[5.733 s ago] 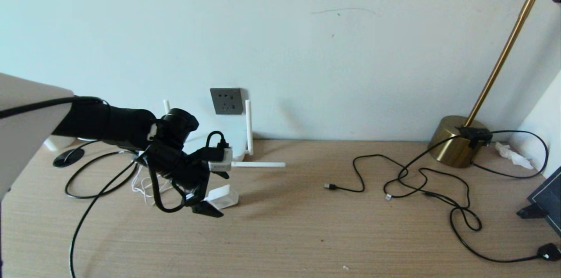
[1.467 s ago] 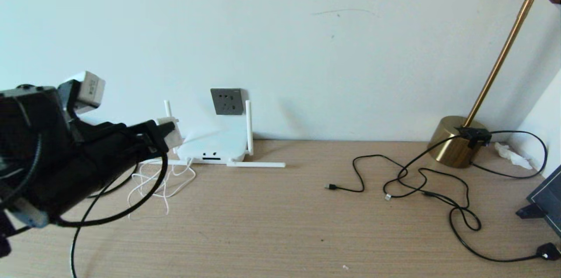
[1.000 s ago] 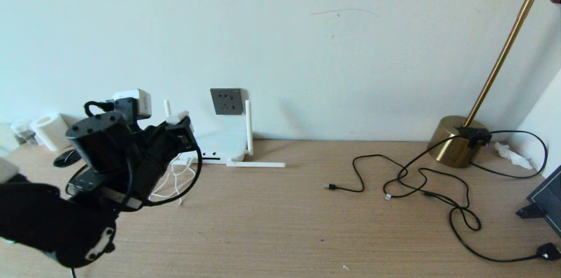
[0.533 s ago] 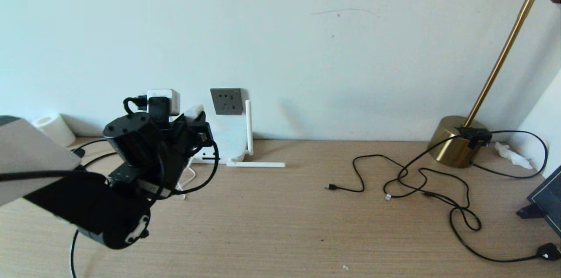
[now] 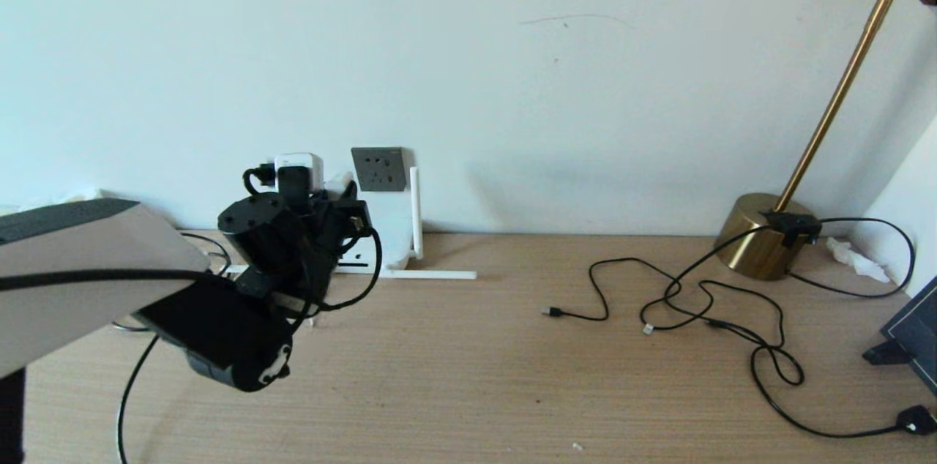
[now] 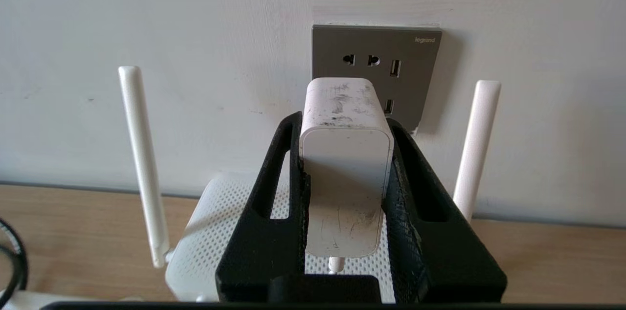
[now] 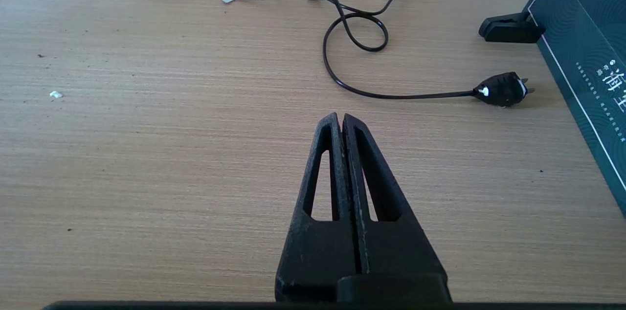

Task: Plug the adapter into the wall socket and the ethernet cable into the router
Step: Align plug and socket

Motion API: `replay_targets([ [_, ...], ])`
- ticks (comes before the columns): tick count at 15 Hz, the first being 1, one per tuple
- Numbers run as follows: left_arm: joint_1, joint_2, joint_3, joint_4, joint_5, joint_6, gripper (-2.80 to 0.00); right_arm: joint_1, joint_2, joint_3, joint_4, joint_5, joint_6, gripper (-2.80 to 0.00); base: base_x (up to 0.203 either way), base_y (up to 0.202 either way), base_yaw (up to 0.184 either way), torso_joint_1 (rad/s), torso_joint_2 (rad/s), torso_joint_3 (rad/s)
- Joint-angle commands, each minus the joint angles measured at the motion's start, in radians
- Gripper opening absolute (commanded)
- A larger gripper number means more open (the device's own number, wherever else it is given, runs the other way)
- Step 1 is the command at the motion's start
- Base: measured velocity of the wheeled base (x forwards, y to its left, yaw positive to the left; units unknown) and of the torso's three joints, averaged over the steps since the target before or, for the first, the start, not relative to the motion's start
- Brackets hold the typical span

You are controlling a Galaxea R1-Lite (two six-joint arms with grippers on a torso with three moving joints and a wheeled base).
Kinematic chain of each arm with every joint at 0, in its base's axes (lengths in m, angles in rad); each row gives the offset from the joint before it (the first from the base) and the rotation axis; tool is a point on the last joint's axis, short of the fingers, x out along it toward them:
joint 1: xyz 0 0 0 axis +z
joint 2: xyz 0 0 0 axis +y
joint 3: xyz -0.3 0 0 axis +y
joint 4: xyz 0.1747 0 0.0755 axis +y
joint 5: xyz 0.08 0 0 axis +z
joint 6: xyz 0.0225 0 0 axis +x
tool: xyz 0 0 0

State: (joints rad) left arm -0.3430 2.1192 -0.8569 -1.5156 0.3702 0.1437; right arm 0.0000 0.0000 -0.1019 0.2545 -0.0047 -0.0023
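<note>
So we are carrying the adapter clamped in the left gripper near the wall socket, not plugged yet, while the USB cord is lying untouched toward the bench's right edge, router unconnected, and right gripper idling closed, empty.

Soft even daylight, faint shadows

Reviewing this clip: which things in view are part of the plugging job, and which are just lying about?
Job:
adapter, held in the left gripper just short of the socket
router
ethernet cable

Lying about:
lamp
black plug
USB cord
dark box
right gripper, idle over the table
</note>
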Motion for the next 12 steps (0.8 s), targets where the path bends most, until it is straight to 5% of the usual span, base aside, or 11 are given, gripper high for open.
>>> replay_targets([
  [1,0.001,0.042,-0.036,-0.010,0.001,0.000,-2.80,0.000,0.000,0.001,0.002,0.000,-0.001,-2.80,0.000,0.000,0.000,0.000,0.00,0.000],
  [12,0.014,0.188,-0.220,-0.014,-0.011,-0.007,-2.80,0.000,0.000,0.000,0.002,0.000,-0.001,-2.80,0.000,0.000,0.000,0.000,0.00,0.000],
])
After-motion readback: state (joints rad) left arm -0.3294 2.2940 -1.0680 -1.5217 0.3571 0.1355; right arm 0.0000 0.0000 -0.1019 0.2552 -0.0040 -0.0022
